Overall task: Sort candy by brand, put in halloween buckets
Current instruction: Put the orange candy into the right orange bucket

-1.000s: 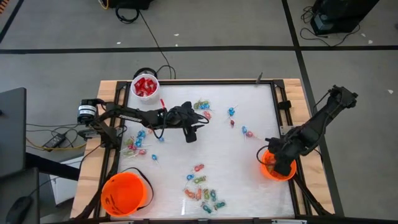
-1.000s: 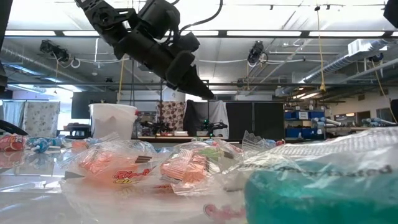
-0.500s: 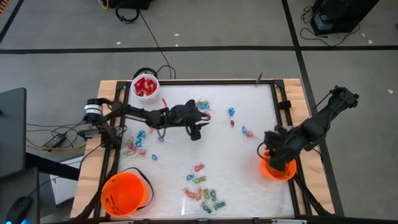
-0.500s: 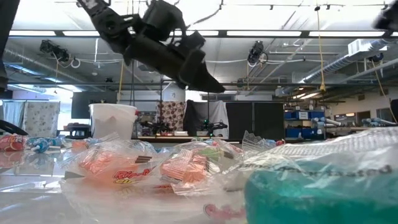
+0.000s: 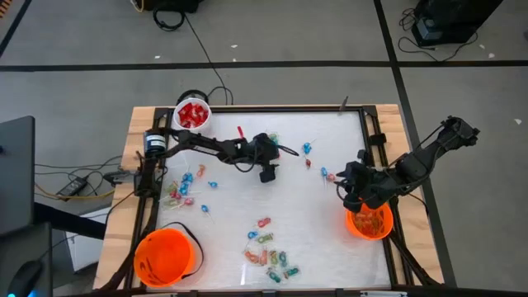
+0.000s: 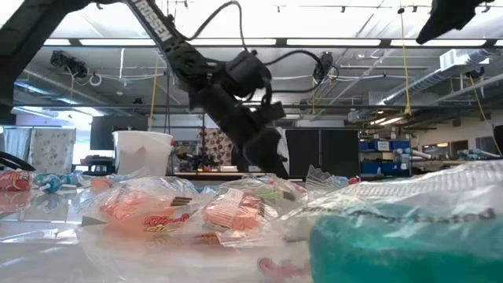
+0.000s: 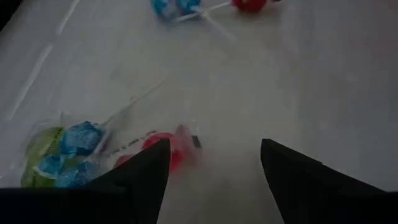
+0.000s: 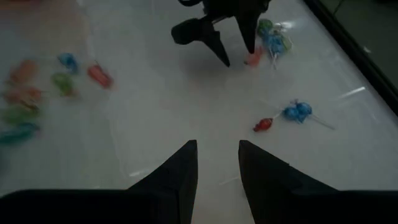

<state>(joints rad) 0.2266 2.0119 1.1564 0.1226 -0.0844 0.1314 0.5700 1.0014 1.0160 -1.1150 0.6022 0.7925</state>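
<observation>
A small red-wrapped sweet in crinkled clear film [image 7: 163, 147] lies on the white table top [image 5: 272, 198], at the edge of a loose cluster of blue, green and pink wrapped candy [image 5: 269, 141] near the table's far middle. In the left wrist view it sits just ahead of one of the two dark fingers [image 7: 140, 177], at roughly 9 o'clock from the midpoint of the left gripper [image 7: 214, 171], so it is off the gap's centre line rather than inside it. Its long axis cannot be told; the wrapper is too blurred.

The left gripper [image 5: 266, 170] hangs low over the table with its fingers spread wide and nothing between them. It is by far the nearer hand: in the high view the cluster lies close by at 12 o'clock from it.

The right gripper [image 5: 353, 186] is well apart, at about 4 o'clock from the cluster, just beside the small bright orange round plastic pail [image 5: 369, 223] at the table's right edge. Its fingers stand partly apart and empty, pointing back across the table toward the left gripper.

My judgement: the pick falls to the left arm, which needs a small sideways shift toward the sweet to centre it before closing.

The larger orange pail [image 5: 165, 257] sits at the near left corner, and the white cup of red packets [image 5: 192, 114] at the far left.
</observation>
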